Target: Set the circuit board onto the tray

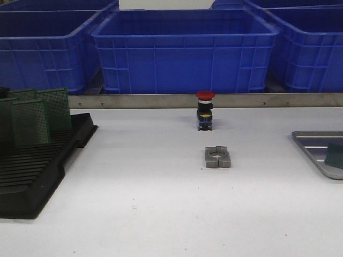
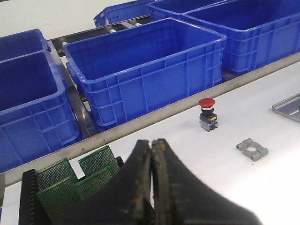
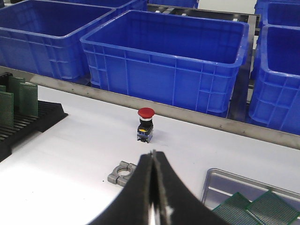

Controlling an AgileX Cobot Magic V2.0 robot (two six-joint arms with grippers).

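Observation:
Several green circuit boards [image 1: 32, 115] stand upright in a black slotted rack [image 1: 37, 166] at the left; they also show in the left wrist view [image 2: 79, 178]. The silver-grey tray [image 1: 313, 147] lies at the right edge with a green board [image 1: 335, 155] in it. In the right wrist view the tray [image 3: 229, 185] holds two green boards [image 3: 255, 211]. My left gripper [image 2: 152, 143] is shut and empty, raised above the table near the rack. My right gripper [image 3: 153, 153] is shut and empty, raised near the tray. Neither gripper shows in the front view.
A red-capped push button [image 1: 204, 110] stands at mid-table, with a grey metal clamp block [image 1: 217, 157] in front of it. Large blue plastic bins [image 1: 185, 51] line the back behind a metal rail [image 1: 161, 100].

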